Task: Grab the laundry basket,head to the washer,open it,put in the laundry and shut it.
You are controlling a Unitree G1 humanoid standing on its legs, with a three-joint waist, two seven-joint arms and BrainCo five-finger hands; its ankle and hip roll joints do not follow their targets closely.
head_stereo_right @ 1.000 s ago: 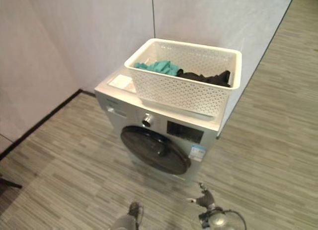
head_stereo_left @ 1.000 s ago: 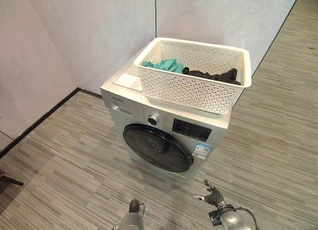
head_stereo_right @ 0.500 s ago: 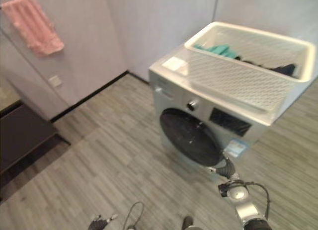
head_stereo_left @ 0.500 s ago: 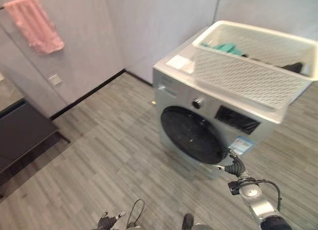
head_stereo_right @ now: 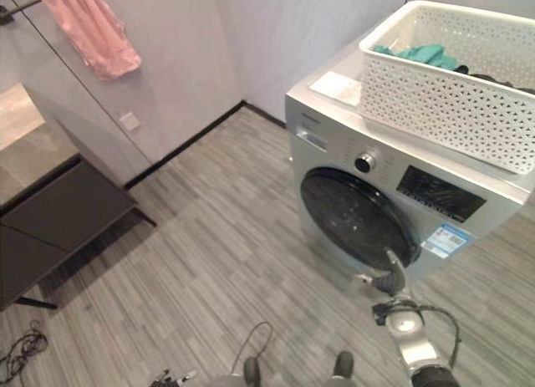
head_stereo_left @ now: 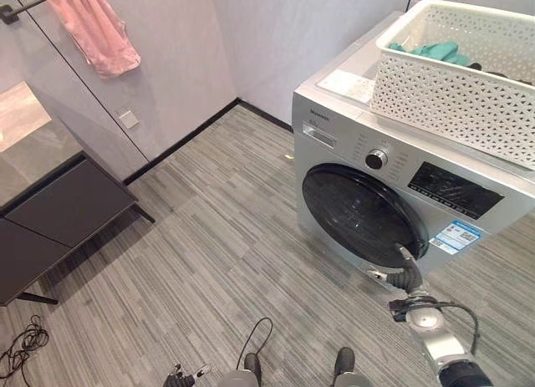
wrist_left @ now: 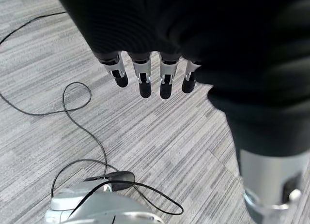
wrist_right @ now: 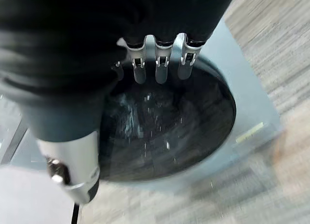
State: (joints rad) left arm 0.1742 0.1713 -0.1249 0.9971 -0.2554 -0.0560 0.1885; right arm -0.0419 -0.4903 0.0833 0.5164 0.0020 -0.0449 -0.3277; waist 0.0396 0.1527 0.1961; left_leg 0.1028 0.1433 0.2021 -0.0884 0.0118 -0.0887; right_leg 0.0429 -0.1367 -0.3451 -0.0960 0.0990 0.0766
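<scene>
A: From where do the two eye views look?
B: From the head, high up, facing down and forward. Both share the washer (head_stereo_left: 393, 195) at right of frame, the laundry basket (head_stereo_left: 464, 78) at upper right, the pink towel (head_stereo_right: 90, 29) at upper left and the dark cabinet (head_stereo_left: 50, 220) at left. The right eye view sits slightly to one side.

A: And the wrist views?
B: The left wrist view looks along the left hand (wrist_left: 145, 76), very close, down at the striped floor (wrist_left: 43, 54). The right wrist view looks along the right hand (wrist_right: 157, 64), very close, facing the washer door (wrist_right: 169, 127), which the eye views also show.
</scene>
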